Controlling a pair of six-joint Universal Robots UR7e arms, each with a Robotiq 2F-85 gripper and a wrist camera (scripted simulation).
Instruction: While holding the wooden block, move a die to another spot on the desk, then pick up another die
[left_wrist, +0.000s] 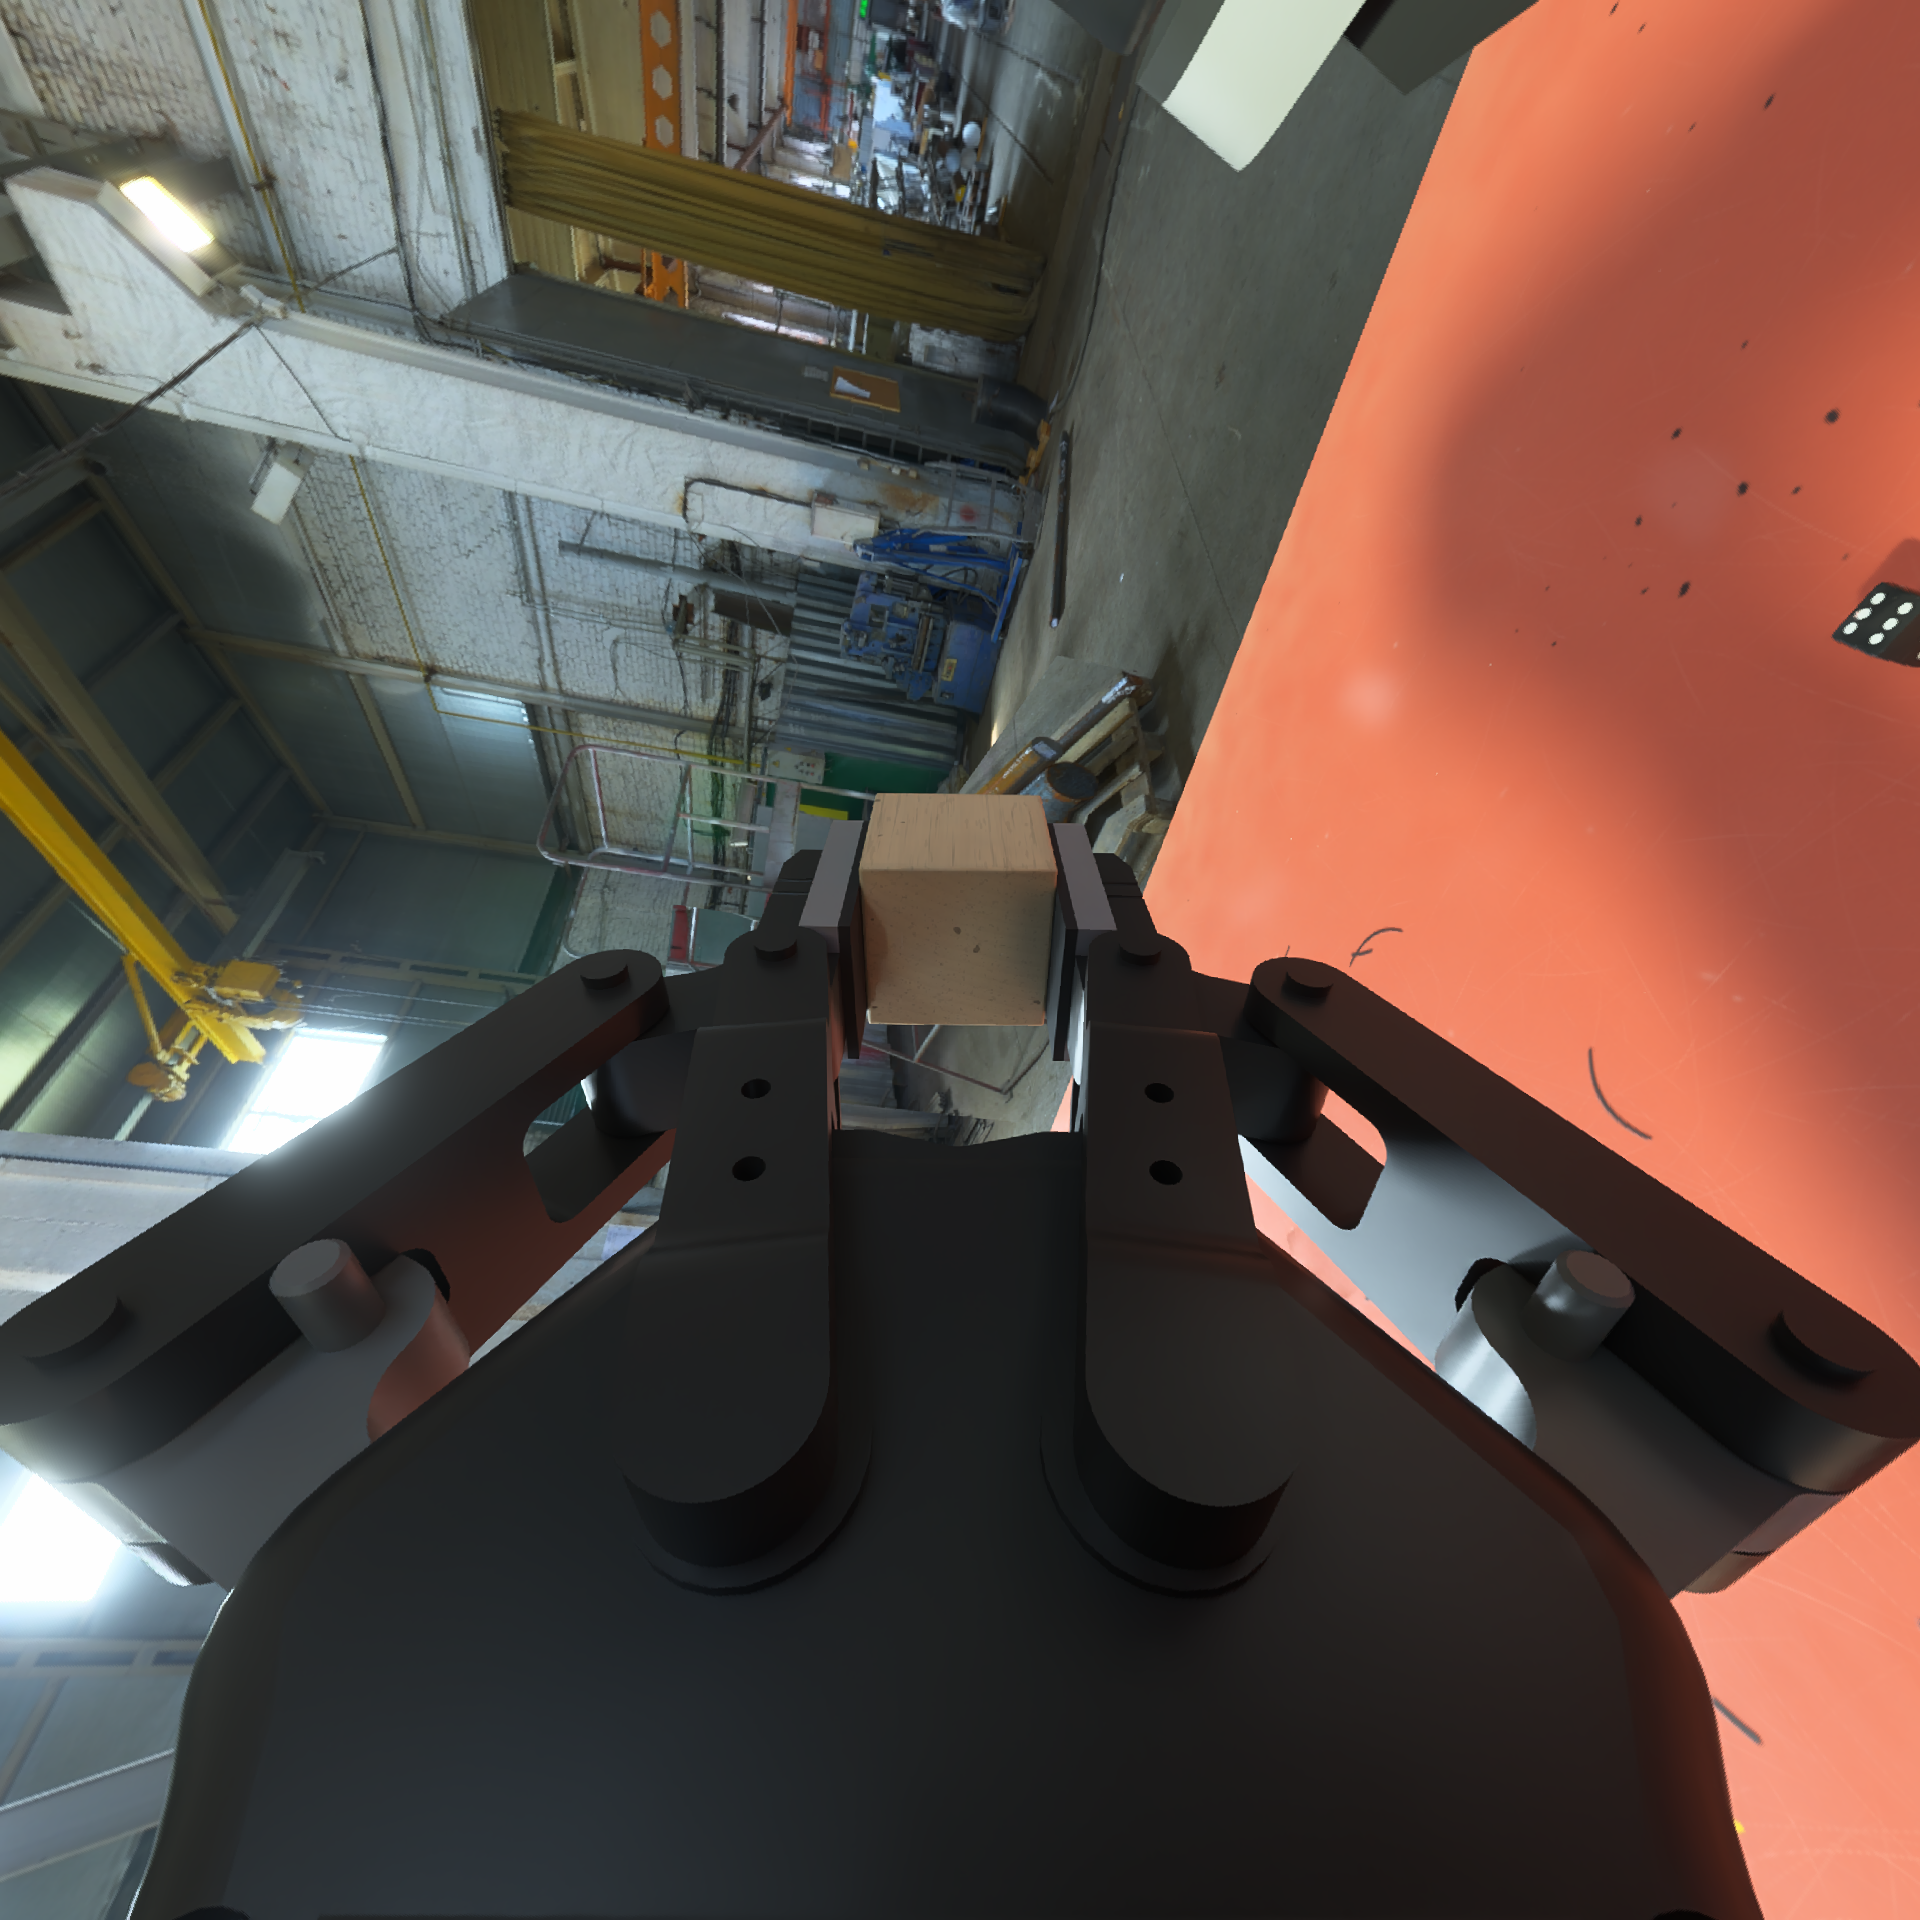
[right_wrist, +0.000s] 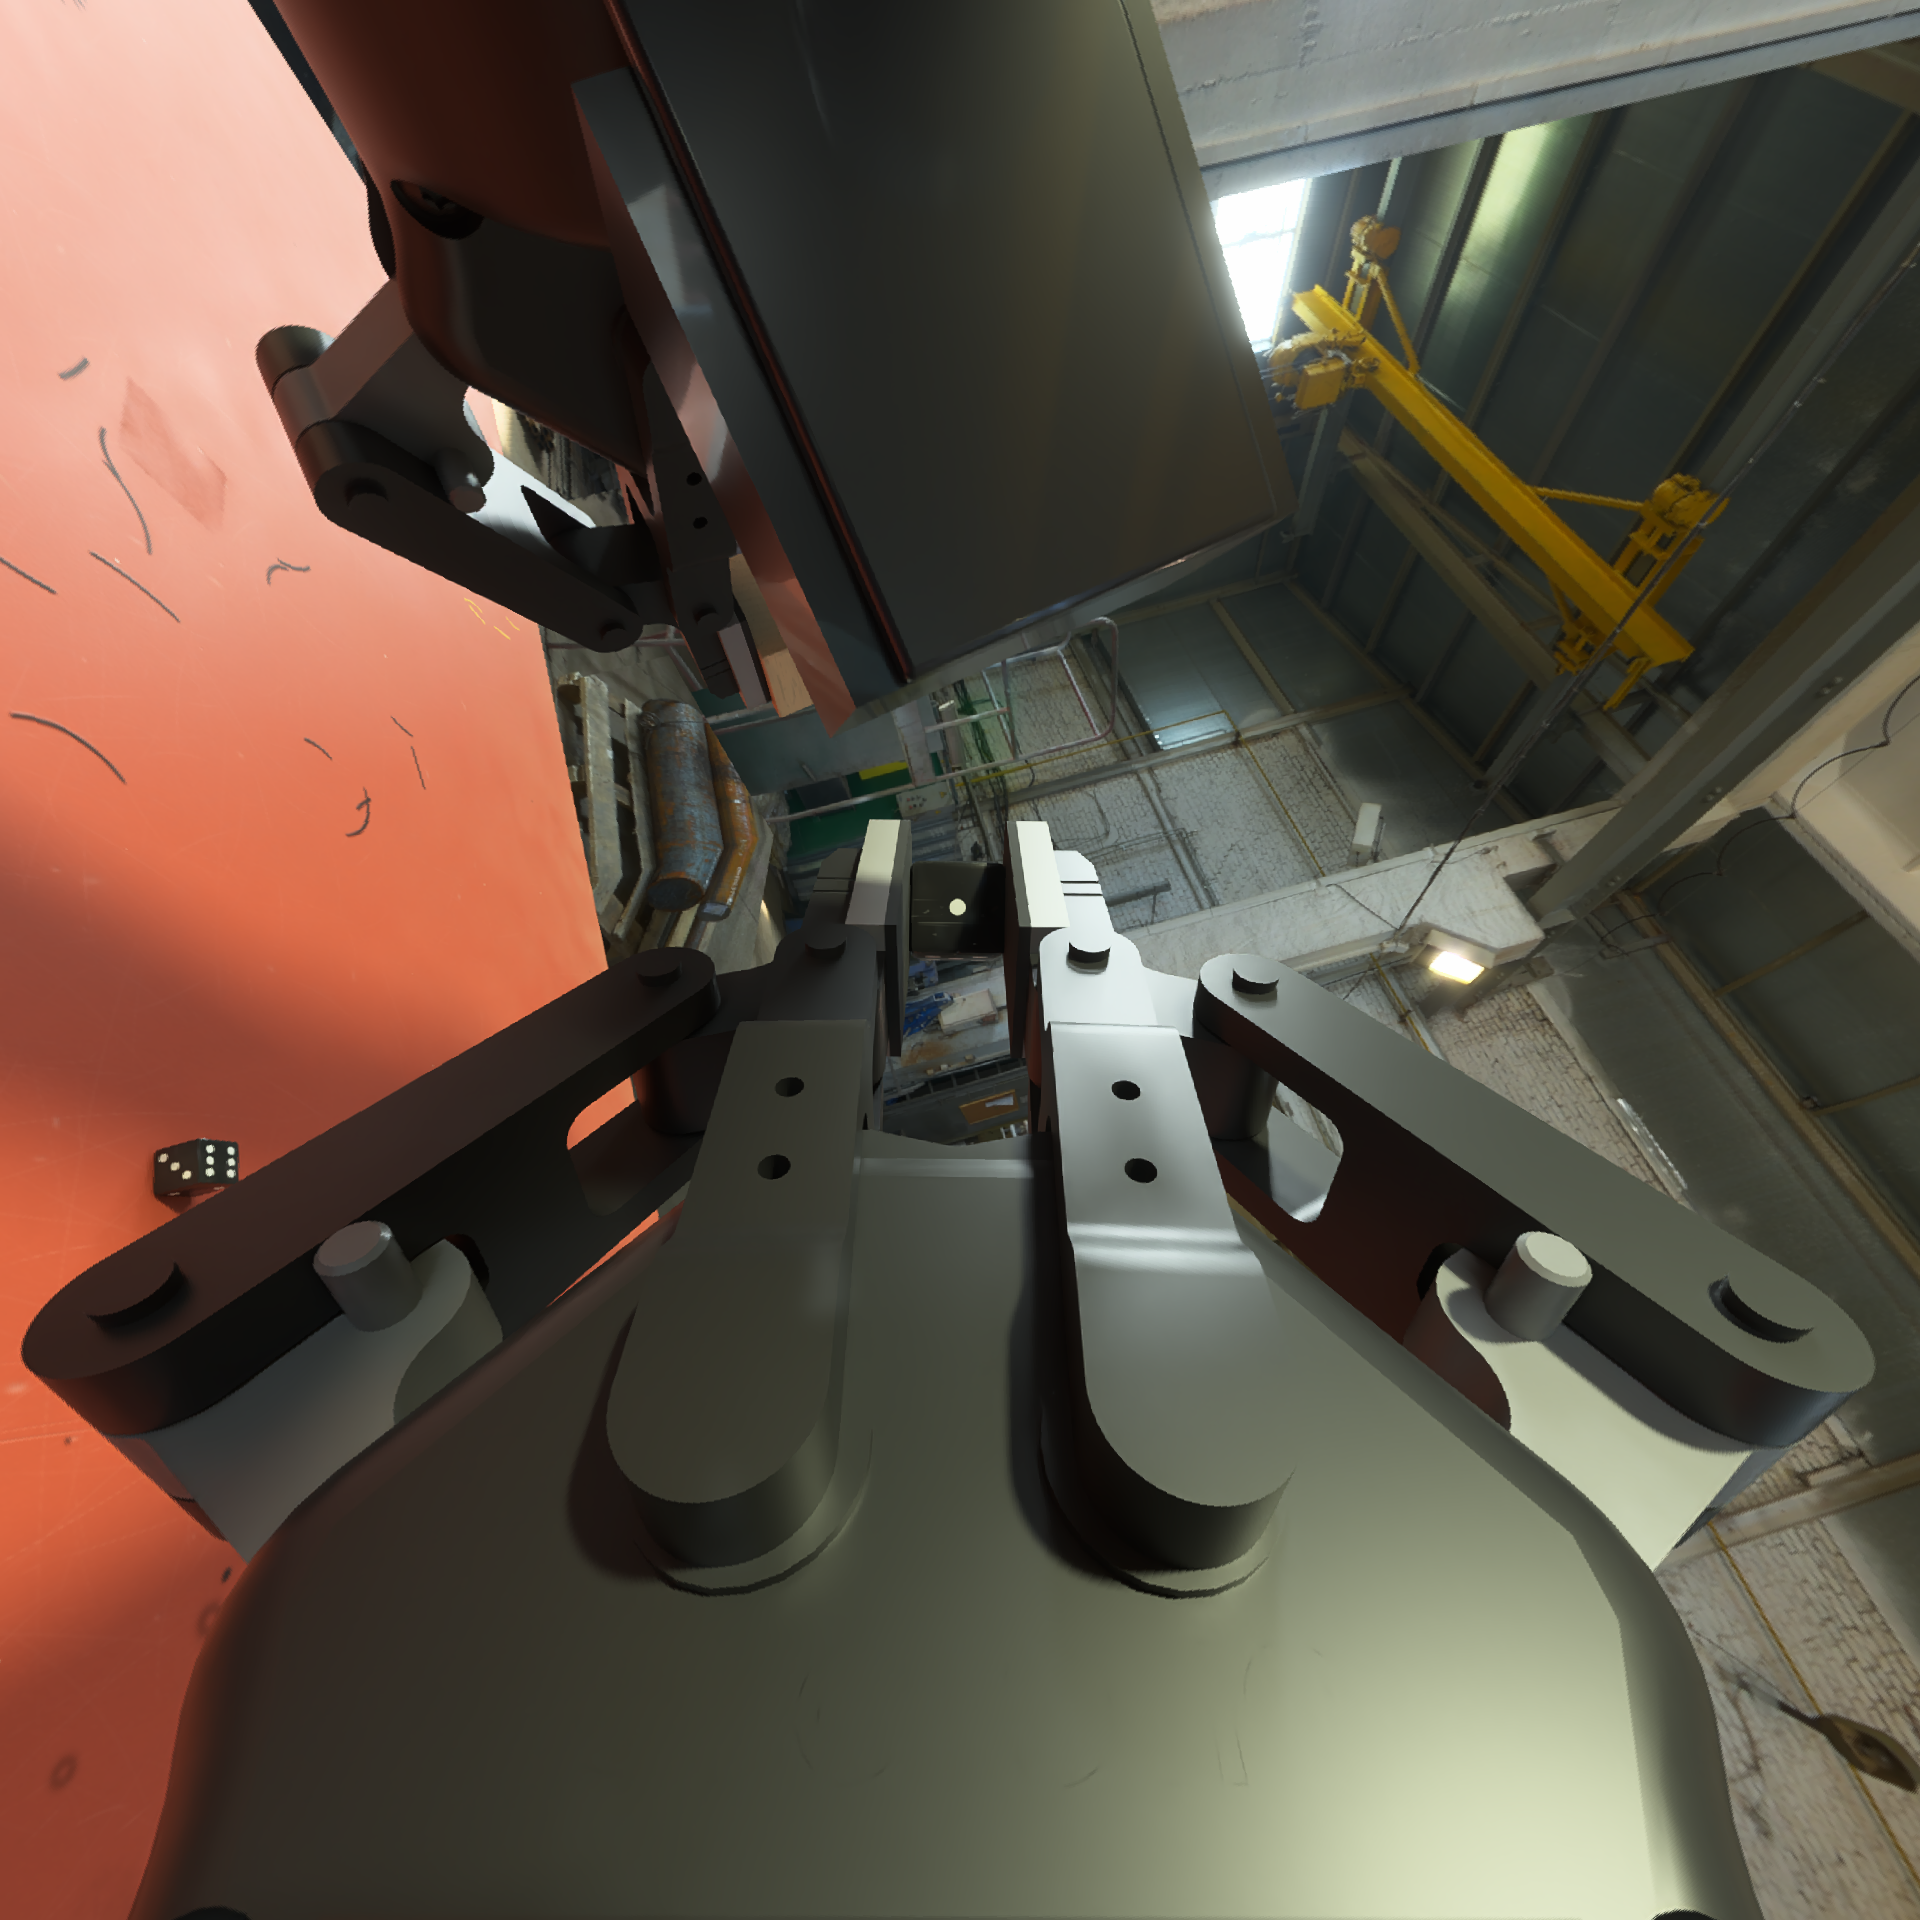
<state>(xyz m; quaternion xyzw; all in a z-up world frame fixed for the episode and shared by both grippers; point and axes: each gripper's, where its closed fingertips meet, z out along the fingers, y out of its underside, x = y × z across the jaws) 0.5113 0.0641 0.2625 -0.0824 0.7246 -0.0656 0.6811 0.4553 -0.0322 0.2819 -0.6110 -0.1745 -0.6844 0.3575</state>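
Observation:
My left gripper (left_wrist: 957, 894) is shut on a light wooden block (left_wrist: 954, 906) and holds it in the air beside the orange desk (left_wrist: 1558, 831). My right gripper (right_wrist: 954, 894) is shut on a black die (right_wrist: 954, 906) with white pips, held off the desk. A second black die lies on the desk; it shows at the right edge of the left wrist view (left_wrist: 1878, 624) and at the lower left of the right wrist view (right_wrist: 195, 1168). The left gripper with the block (right_wrist: 774, 644) also shows at the upper left of the right wrist view.
The orange desk (right_wrist: 260, 831) has dark scratch marks and specks. The left arm's large grey body (right_wrist: 935, 364) hangs close above my right gripper. Beyond the desk edge is a factory hall with a yellow crane (right_wrist: 1507, 499).

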